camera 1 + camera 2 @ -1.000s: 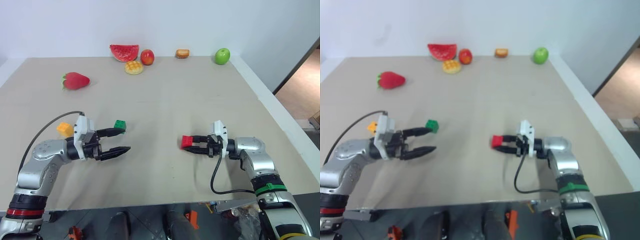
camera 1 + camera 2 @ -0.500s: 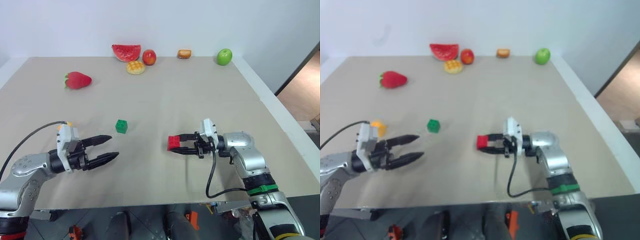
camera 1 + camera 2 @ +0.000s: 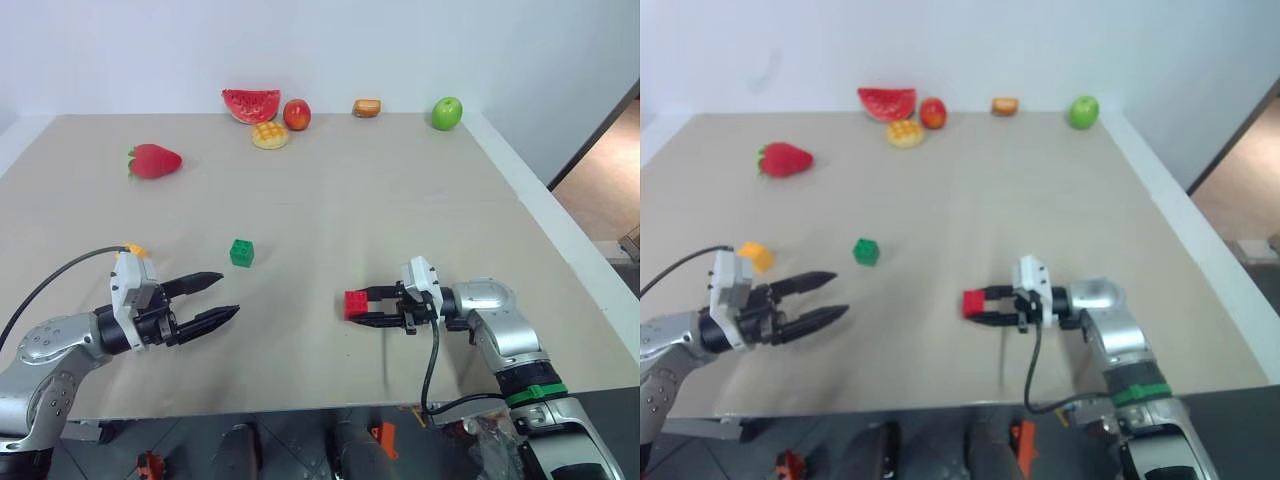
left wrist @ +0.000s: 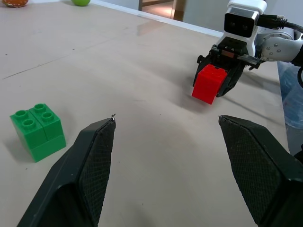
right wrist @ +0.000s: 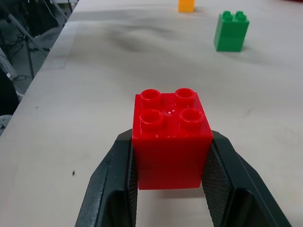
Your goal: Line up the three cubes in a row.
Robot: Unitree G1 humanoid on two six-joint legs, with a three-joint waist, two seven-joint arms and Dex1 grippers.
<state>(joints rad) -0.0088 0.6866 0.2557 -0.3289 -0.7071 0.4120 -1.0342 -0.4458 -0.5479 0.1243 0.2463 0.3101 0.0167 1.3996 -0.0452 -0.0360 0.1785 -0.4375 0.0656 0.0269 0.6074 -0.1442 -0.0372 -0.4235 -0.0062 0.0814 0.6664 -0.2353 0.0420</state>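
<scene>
The right hand (image 3: 368, 306), clenched on the red cube (image 3: 356, 303), has drifted toward six o'clock; the left hand (image 3: 212, 298), released, has withdrawn from the green cube (image 3: 241, 252), probably leaving it placed.

A robot test lab: a bare beige table (image 3: 400, 200) against a plain white wall (image 3: 350, 40) (toy fruit (image 3: 250, 103) lined along it).

The stereo head pair is looking down over the table (image 3: 400, 180). The left wrist camera is facing the red cube (image 4: 208, 84) at 1 o'clock; the right wrist camera is pressing close on it, both sharing the green cube (image 5: 231, 30).
</scene>
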